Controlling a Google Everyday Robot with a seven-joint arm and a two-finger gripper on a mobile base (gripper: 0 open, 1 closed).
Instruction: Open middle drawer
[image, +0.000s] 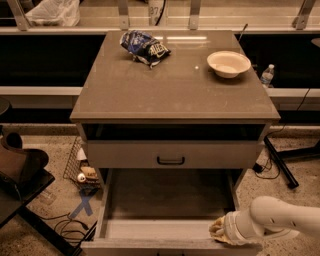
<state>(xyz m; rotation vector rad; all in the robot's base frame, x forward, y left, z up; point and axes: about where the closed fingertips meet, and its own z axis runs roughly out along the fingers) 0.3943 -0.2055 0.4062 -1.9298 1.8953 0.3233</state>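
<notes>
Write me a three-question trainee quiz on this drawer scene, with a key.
1. Fill in: on the cabinet top, the white bowl sits to the ___ of the chip bag, as the camera sees it.
2. True or false: the middle drawer stands pulled out.
3. Pick one: the claw is A) resting on the cabinet top, B) at the open drawer's front right corner, C) inside the white bowl.
Key: 1 right; 2 false; 3 B.
</notes>
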